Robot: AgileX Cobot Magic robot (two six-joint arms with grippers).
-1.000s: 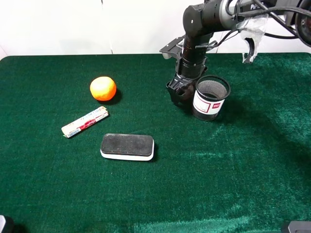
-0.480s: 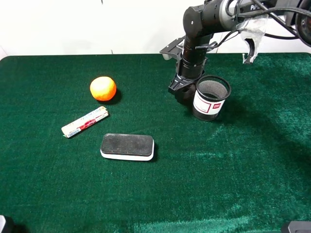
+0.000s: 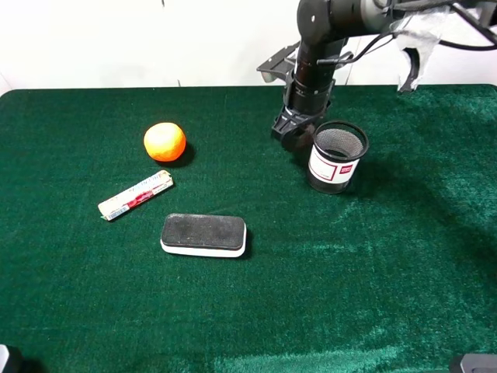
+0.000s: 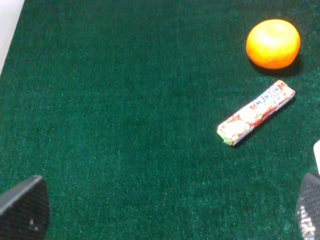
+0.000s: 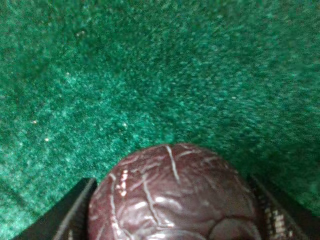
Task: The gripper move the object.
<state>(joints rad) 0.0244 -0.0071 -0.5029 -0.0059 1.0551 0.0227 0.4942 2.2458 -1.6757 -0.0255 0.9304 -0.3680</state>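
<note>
Near the far edge of the green felt desk (image 3: 404, 295), right of ctr, the overhead view has the right gripper (image 3: 293, 134) pointing down, just beside the black mesh cup (image 3: 335, 155). The cup's white label carries a red mark, text too small to read. What the gripper holds is too dark to tell from up here. Toward the left edge sit an orange ball (image 3: 165, 141) and a wrapped candy stick (image 3: 136, 195). Nearer the front edge is a black-topped white block (image 3: 203, 235), prob. a board eraser. All three lie apart.

Left wrist view: left gripper (image 4: 165, 212) spread wide, nothing btwn its tips, prob. parked by the near-left corner so as not to get in the way. Candy wrapper reads "HI-CHEW".

Right wrist view: dark maroon ball (image 5: 175, 195) w/ carved lines sits clamped btwn the right gripper's fingers (image 5: 75, 222). They're closed to its width on opposite sides so a round thing can't roll out. Felt below looks apart from it, so I judge it lifted, ready to carry.
</note>
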